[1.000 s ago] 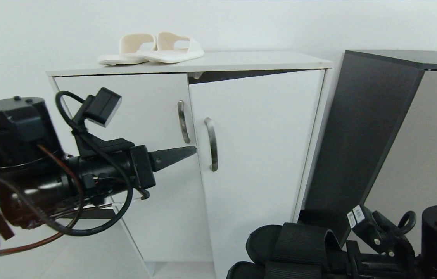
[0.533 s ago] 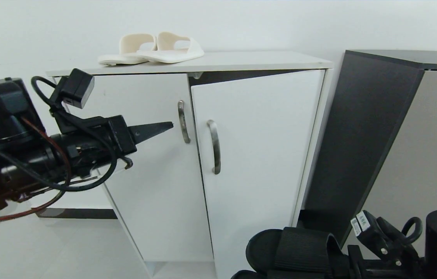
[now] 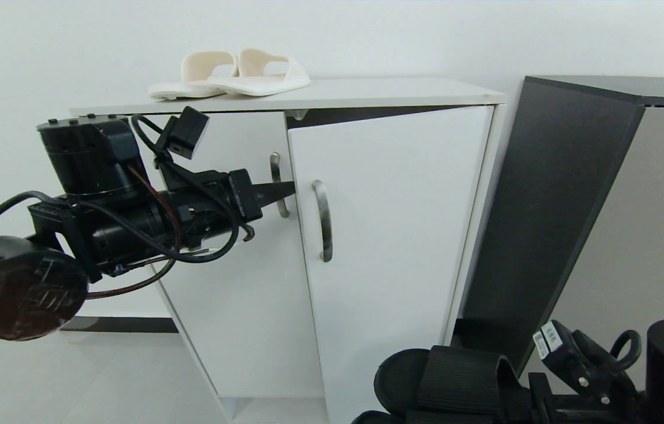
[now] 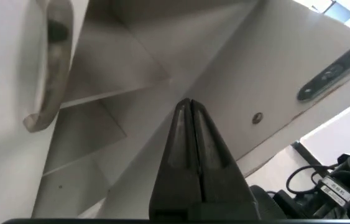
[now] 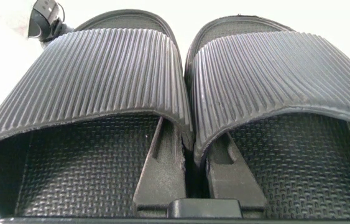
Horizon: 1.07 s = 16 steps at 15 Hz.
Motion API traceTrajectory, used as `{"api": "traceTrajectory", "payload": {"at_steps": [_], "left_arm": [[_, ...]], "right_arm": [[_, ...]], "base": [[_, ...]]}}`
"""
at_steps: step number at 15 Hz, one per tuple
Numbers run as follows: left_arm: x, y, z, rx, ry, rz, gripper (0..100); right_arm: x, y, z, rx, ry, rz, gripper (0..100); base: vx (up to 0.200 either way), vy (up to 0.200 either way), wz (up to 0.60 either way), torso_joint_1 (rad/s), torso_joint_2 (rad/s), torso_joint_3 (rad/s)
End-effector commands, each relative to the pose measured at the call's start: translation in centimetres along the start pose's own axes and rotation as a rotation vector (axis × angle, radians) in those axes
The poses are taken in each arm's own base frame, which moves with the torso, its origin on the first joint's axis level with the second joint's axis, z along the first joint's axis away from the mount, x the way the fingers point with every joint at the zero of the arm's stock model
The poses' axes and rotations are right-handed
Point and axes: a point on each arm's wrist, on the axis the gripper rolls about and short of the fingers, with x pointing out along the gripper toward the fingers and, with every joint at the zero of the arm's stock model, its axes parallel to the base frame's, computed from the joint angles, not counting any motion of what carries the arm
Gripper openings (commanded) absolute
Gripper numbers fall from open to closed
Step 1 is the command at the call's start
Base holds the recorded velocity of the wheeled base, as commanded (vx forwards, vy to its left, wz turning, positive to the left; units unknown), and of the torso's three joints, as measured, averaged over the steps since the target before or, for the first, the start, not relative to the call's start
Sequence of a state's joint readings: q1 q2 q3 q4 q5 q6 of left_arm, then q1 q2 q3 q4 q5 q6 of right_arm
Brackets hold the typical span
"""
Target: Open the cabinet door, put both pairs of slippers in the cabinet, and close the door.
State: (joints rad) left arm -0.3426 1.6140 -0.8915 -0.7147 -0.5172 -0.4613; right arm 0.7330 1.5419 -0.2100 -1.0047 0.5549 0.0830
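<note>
Black slippers (image 3: 443,377) run off the head view's lower edge; the cabinet door (image 3: 390,235) hides the interior there.

Bright, even light; faint shadows on cabinet (image 3: 390,235)

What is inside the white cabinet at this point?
Through the door gap, the left wrist view shows bare white shelves, nothing on their visible parts. The doors cover the rest. Cream slippers lie on top; the right hand holds the black slippers.

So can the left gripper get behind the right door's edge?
Probably yes: the right door stands ajar, and the shut left gripper sits at the gap, nothing between.
</note>
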Motion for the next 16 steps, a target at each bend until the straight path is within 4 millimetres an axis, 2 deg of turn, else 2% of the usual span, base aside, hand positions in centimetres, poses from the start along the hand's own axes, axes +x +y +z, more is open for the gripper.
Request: {"api": "traceTrajectory", "payload": {"at_steps": [1,2,4,5,6,8,10,13,16], "left_arm": [[0.3,0.2,-0.3,-0.006,0.01,0.001,0],[0.4,0.3,-0.4,-0.008,0.014,0.002,0],[0.7,-0.1,-0.8,-0.011,0.028,-0.011,0],[0.9,-1.1,-1.8,-0.012,0.057,-0.041,0],[1.0,-2.1,-2.8,-0.015,0.081,-0.064,0],[0.4,-4.6,-4.9,-0.003,0.1,-0.095,0],[0.0,-5.2,-5.3,0.004,0.09,-0.117,0],[-1.4,-4.9,-4.6,0.016,0.035,-0.078,0],[-4.0,-4.9,-3.1,0.042,-0.058,-0.046,0]], "right_arm": [[0.0,0.1,0.0,-0.001,-0.003,0.002,0],[-0.1,0.3,0.0,-0.004,0.0,0.019,0],[-1.1,1.1,-0.1,-0.018,-0.013,0.089,0],[-2.4,2.1,-0.4,-0.032,-0.02,0.203,0],[-2.9,2.5,-0.6,-0.036,-0.02,0.243,0],[-3.4,2.8,-0.9,-0.042,-0.024,0.258,0],[-3.4,2.8,-1.0,-0.039,-0.019,0.259,0],[-1.8,1.8,0.5,-0.023,-0.033,0.217,0],[1.6,1.4,3.3,0.164,-0.096,0.039,0]], "base": [[0.0,0.0,0.0,0.0,0.0,0.0],[0.0,0.0,0.0,0.0,0.0,0.0],[-0.2,0.0,0.0,0.007,0.01,0.0],[-0.2,0.0,0.0,0.007,0.0,-0.002],[-0.2,0.0,0.0,0.007,0.0,-0.002],[-0.2,0.0,0.0,-0.002,0.0,0.005],[-0.1,0.0,0.0,0.001,0.0,0.001],[0.0,0.0,0.0,0.0,0.0,0.0],[0.0,0.0,0.0,0.0,0.0,0.0]]}}
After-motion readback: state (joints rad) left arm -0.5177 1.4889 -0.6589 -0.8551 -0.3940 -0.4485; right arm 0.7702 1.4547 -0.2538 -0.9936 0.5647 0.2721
